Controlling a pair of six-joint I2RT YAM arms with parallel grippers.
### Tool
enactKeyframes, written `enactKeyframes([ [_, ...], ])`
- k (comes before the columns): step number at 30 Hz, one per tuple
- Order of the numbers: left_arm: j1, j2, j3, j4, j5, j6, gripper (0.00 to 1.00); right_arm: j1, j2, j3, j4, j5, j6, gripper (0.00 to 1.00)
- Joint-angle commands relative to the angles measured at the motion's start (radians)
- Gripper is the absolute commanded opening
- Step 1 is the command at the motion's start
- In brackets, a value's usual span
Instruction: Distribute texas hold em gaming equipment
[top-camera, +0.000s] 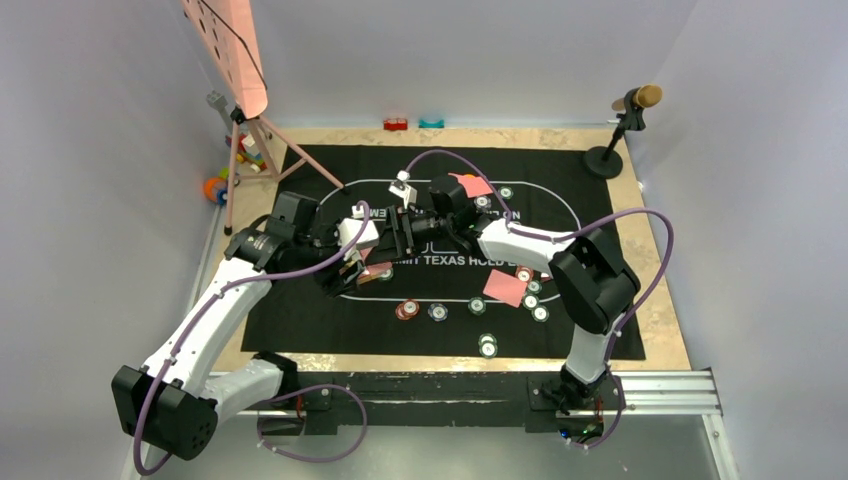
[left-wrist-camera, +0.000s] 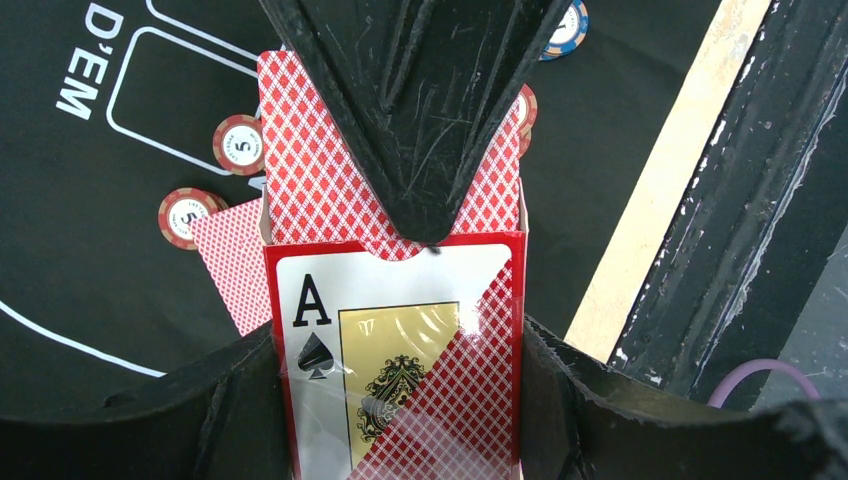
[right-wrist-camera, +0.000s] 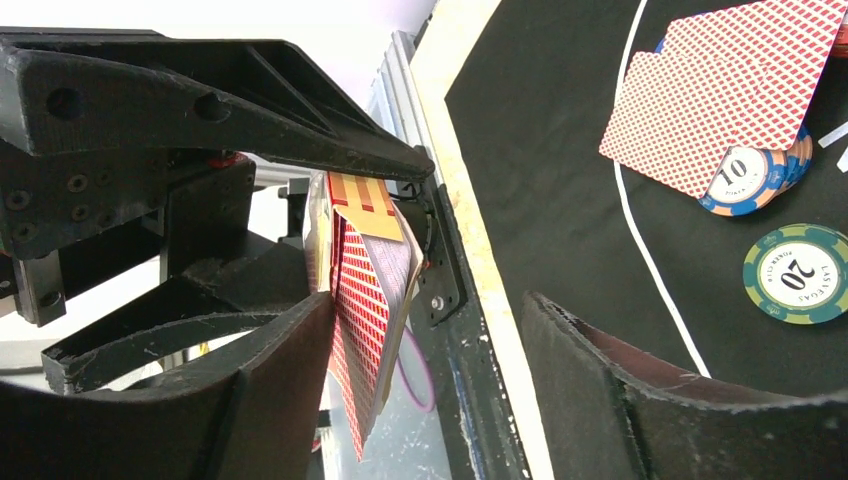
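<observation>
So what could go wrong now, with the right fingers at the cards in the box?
1. Several cards stick out of the card box together, and the right fingers stand open around them, so more than one card may come out.
2. The left fingers hold the box only by its sides; a pull could slide it loose.

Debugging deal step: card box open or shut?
Open. In the left wrist view, red-backed cards stick out of the card box past its top notch; no flap covers them.
</observation>
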Motion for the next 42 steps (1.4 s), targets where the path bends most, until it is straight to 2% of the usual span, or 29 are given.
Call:
enactKeyframes([
  [1,0.005,-0.022,0.039,0.019,0.028,-0.023,0.28,-0.004,-0.009,0.032,0.024,-0.026,-0.003,0.69],
  [6,0.005,-0.018,0.050,0.014,0.032,-0.025,0.26,-0.020,-0.018,0.020,0.020,-0.028,-0.003,0.63],
  [14,0.006,-0.027,0.047,0.021,0.039,-0.031,0.25,-0.048,-0.042,-0.008,0.035,-0.037,0.017,0.37],
  [27,0.006,-0.043,0.030,0.026,0.032,-0.025,0.22,-0.081,-0.114,-0.051,0.012,-0.022,0.008,0.13],
  [38,0.009,-0.047,0.026,0.030,0.034,-0.024,0.20,-0.134,-0.163,-0.091,-0.018,-0.022,-0.014,0.11],
  [42,0.009,-0.045,0.023,0.032,0.035,-0.024,0.19,-0.159,-0.201,-0.099,-0.035,-0.023,-0.020,0.06],
])
